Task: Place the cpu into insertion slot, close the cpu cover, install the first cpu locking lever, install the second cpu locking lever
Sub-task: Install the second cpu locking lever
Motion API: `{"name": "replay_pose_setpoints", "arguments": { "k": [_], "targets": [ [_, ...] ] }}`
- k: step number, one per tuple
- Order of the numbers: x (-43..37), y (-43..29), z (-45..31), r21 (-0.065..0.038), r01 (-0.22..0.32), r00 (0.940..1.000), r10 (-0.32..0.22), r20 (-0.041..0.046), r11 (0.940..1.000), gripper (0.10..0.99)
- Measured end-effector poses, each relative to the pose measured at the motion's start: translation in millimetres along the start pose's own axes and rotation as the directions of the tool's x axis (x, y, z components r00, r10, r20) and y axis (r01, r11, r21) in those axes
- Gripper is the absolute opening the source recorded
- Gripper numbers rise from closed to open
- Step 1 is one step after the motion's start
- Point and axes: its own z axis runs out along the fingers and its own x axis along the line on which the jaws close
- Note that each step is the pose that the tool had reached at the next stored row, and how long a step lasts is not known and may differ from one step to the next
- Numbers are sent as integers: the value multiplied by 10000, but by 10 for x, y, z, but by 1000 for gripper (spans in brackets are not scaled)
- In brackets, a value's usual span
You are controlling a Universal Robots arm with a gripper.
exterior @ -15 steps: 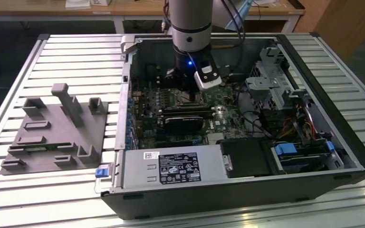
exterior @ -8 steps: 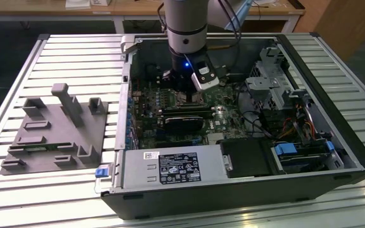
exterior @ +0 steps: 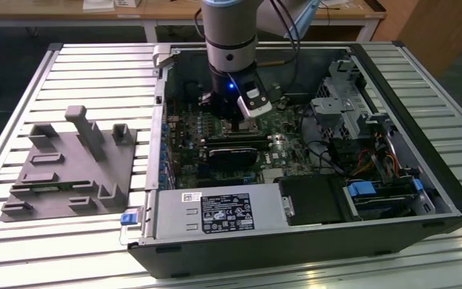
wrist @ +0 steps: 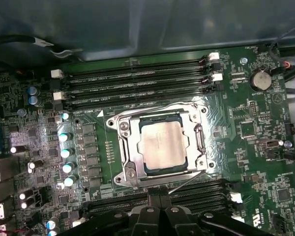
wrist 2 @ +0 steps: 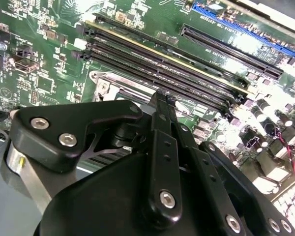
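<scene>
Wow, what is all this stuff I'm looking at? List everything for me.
computer case: one, black, open on a slatted metal table
circuit board: one, green, inside the case
chip: one, silvery-tan, seated in the socket
socket cover: one, silvery frame, lying around the chip
memory slots: several, long and black, on two sides of the socket
grey holder: one, on the table at the exterior view's left
arm: one, grey, reaching into the case
claw: one, black, beside the socket

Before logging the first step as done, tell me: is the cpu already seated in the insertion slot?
Yes: in the first wrist view the cpu lies flat inside the insertion slot, with the silvery cpu cover framing it.
</scene>
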Motion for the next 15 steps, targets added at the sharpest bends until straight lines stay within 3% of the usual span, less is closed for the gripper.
{"name": "replay_pose_setpoints", "arguments": {
  "k": [4,8,10,15],
  "targets": [
    [0,-1,0,0,1,10000,-1,-1,10000,106],
    [-3,-48,2,-36,5,10000,-5,-7,10000,106],
    [6,-68,8,-125,4,10000,-5,-22,9999,106],
    [36,-96,45,-459,14,10000,-17,-78,9989,106]
  ]
}}
